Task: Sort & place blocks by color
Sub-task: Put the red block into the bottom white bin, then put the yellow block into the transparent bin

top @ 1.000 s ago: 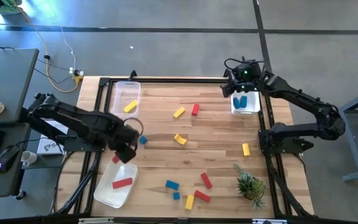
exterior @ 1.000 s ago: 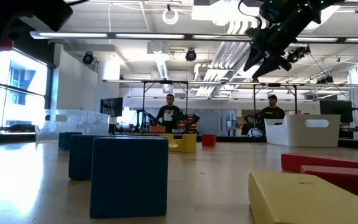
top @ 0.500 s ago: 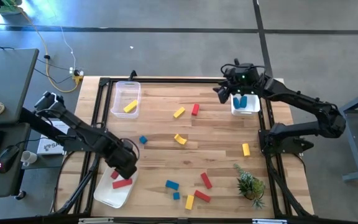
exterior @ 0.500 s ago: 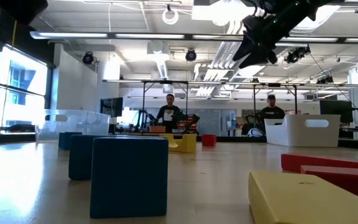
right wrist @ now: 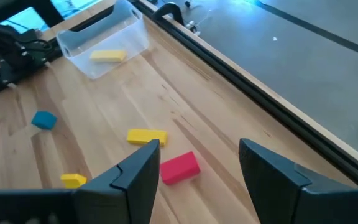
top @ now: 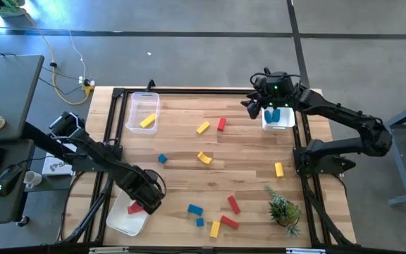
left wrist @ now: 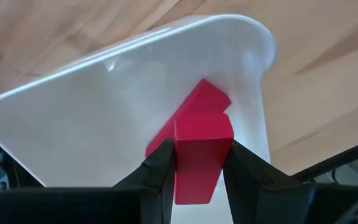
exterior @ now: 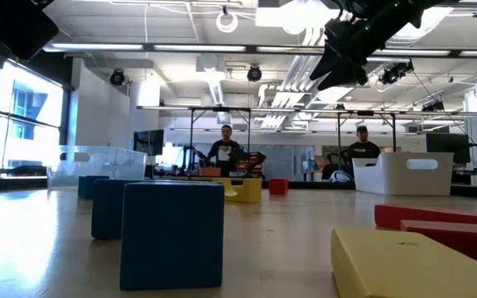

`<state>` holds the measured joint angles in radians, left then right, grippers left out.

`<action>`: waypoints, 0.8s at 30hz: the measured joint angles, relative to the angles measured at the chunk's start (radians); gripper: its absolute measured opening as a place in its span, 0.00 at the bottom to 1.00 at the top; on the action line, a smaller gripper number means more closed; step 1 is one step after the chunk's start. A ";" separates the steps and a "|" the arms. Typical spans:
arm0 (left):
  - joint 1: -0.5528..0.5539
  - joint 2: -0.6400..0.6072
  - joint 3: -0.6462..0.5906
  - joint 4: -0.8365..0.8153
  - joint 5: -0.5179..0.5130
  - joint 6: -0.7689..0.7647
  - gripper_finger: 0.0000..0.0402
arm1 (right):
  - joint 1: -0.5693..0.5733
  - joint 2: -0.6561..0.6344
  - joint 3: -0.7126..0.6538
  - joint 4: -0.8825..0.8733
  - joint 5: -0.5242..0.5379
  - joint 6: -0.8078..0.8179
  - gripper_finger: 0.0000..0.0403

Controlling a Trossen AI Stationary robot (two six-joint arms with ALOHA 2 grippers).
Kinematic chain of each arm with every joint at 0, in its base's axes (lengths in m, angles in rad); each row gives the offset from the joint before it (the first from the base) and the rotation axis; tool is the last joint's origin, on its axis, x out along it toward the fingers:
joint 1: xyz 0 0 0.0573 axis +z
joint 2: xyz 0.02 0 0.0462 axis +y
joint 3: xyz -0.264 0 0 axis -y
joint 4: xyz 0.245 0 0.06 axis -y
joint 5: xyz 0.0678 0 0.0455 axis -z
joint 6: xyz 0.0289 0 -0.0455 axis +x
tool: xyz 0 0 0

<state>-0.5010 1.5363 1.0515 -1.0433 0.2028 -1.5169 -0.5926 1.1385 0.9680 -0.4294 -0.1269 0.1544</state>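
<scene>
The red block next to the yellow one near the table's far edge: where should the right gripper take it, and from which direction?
Likely from straight above. The red block lies flat on the table, apart from the yellow block, so its long sides are free. Closing across its short width, at mid-length, should hold it level. The right gripper hangs open above and beside it.

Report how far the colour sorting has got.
Done: one yellow block in the clear bin, blue blocks in the white bin, one red block in the white tray. In hand: the left tool holds a red block over that tray. Left: roughly a dozen loose blocks; the right tool hangs open.
</scene>
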 joint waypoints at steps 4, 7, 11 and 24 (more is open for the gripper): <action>-0.006 0.013 -0.001 0.010 0.013 -0.017 0.22 | 0.000 0.000 0.000 0.000 -0.002 -0.006 0.51; -0.006 0.010 -0.002 0.010 0.032 -0.020 0.25 | 0.000 0.000 0.000 0.000 -0.002 -0.006 0.51; -0.006 0.010 -0.007 0.006 0.031 -0.026 0.32 | 0.000 0.000 0.000 -0.002 -0.002 -0.006 0.51; 0.025 -0.008 -0.007 0.003 0.051 -0.018 0.46 | 0.031 0.000 0.000 0.032 -0.092 -0.042 0.51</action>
<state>-0.4759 1.5286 1.0449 -1.0405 0.2539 -1.5349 -0.5615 1.1385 0.9680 -0.3970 -0.2184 0.1127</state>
